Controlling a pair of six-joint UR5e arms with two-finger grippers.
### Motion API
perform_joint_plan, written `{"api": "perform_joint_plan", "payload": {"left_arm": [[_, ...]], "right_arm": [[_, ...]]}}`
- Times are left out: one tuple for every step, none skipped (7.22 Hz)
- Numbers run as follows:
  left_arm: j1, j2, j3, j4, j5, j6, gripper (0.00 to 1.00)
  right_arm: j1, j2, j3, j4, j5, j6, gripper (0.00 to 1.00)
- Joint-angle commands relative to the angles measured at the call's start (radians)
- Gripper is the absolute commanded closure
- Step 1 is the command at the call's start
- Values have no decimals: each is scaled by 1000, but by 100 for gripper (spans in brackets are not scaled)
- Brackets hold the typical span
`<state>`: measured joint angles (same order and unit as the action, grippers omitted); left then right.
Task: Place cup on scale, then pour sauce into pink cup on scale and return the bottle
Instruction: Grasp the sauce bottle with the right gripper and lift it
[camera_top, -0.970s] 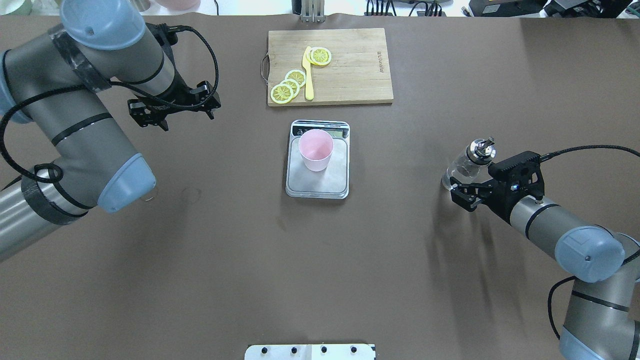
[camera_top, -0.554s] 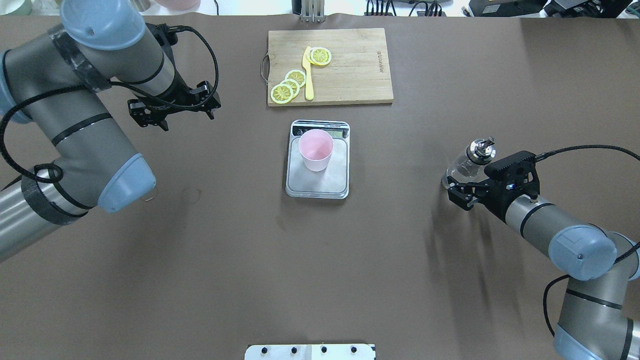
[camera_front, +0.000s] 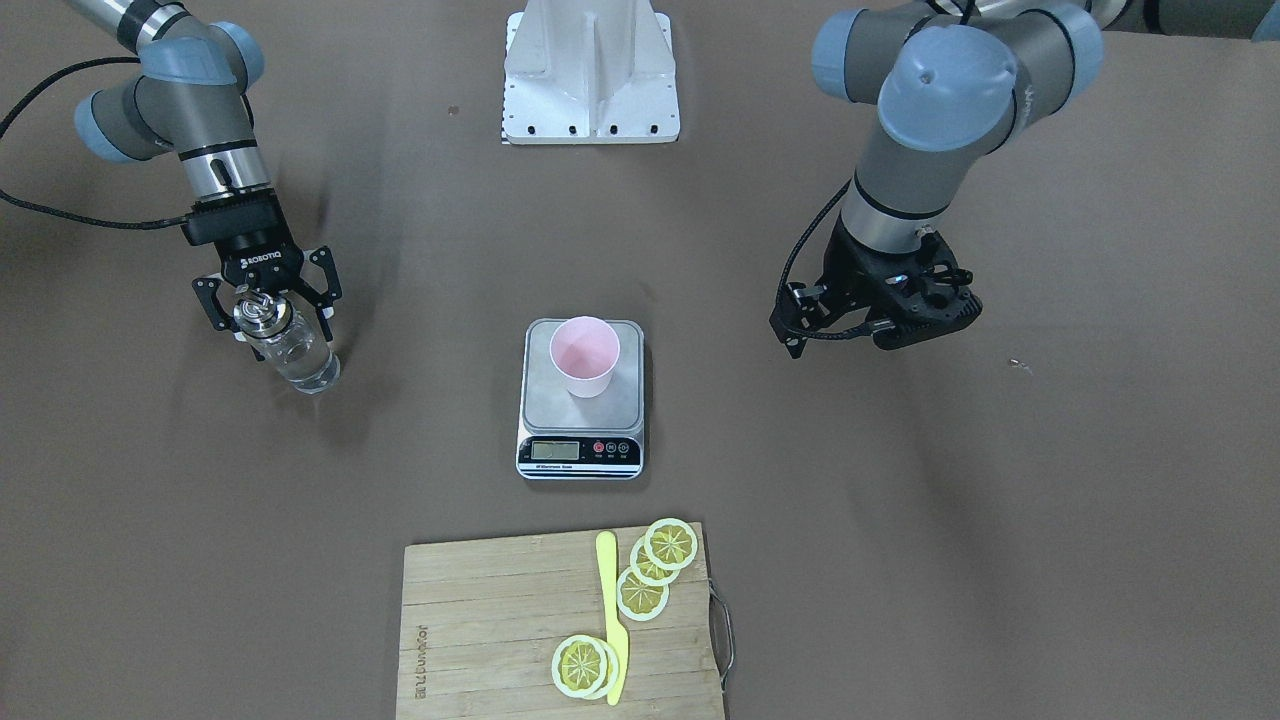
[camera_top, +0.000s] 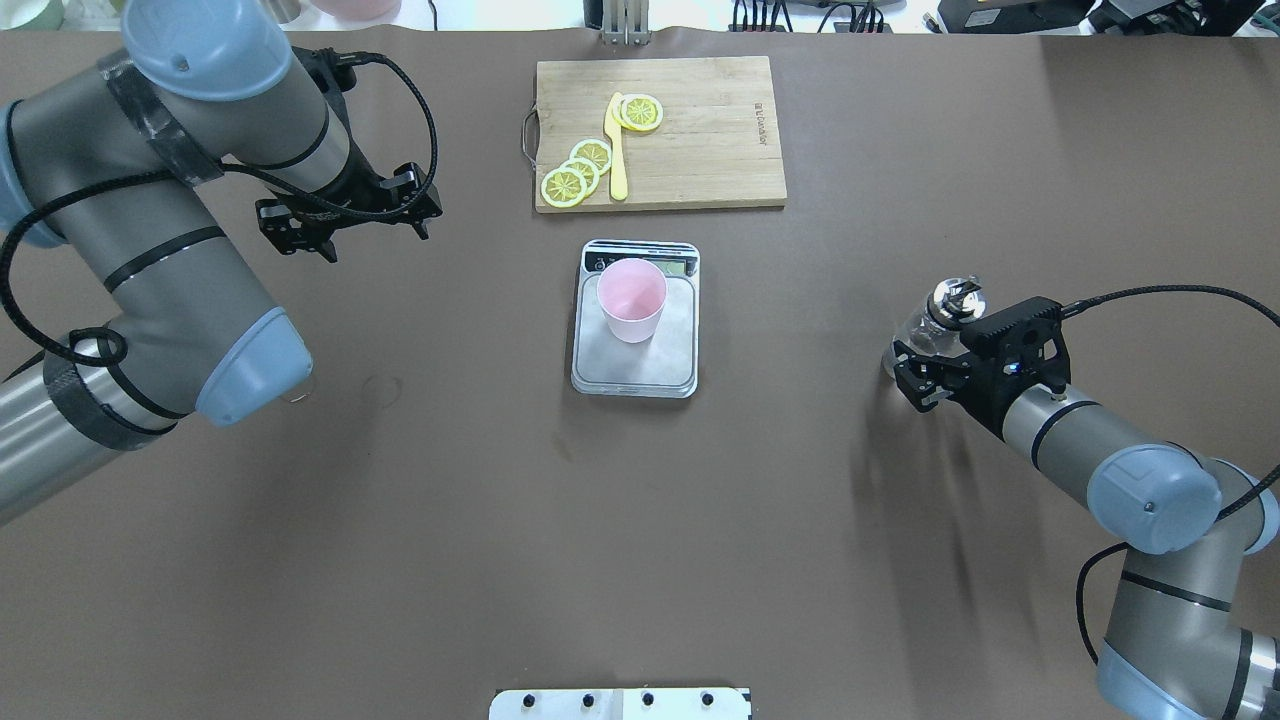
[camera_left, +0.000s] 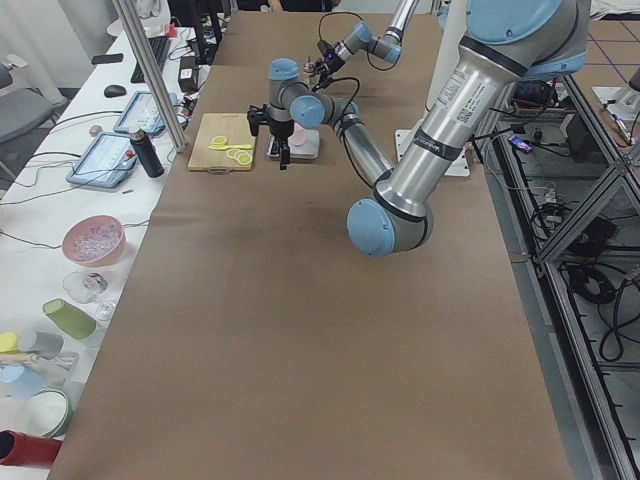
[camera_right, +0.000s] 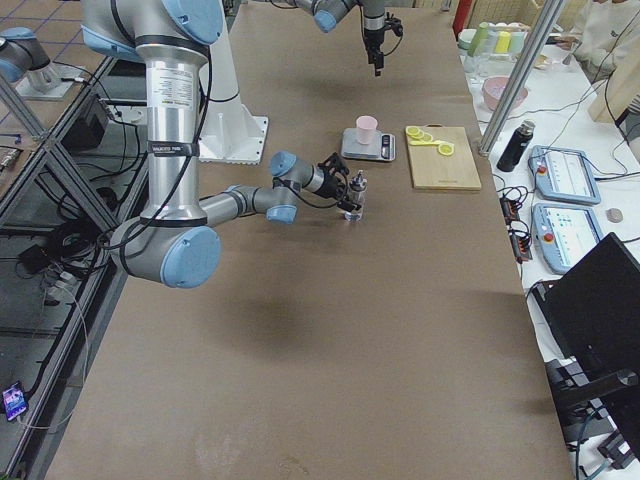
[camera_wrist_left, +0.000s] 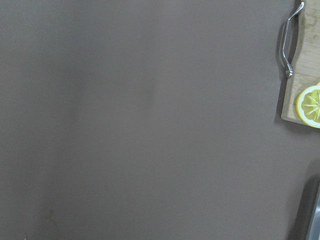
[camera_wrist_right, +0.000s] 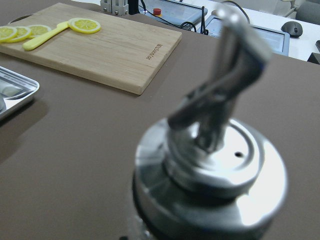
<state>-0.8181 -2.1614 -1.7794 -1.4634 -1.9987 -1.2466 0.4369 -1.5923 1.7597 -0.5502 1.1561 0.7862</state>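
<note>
Right end effector was open astride the bottle, well apart from the scale carrying the cup; left end effector was open too.

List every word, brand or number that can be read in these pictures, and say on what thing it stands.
"ROBOTIQ": on the black body of the right hand.
Engraved brand on the wooden cutting board: too small to read.
Display digits and button labels of the scale: too small to read.
</note>
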Motion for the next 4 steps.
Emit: {"api": "perform_joint_plan", "payload": {"left_arm": [[1, 0, -2, 0, 0, -1, 1], [1, 0, -2, 0, 0, -1, 1], [1, 0, 0, 0, 0, 1, 1], [1, 0, 0, 0, 0, 1, 1]], "right_arm": [[38, 3, 26, 0, 17, -127, 100], [55, 3, 41, -5, 34, -130, 100], [72, 6, 52, -13, 45, -131, 100], [100, 33, 70, -55, 74, -136, 100]]}}
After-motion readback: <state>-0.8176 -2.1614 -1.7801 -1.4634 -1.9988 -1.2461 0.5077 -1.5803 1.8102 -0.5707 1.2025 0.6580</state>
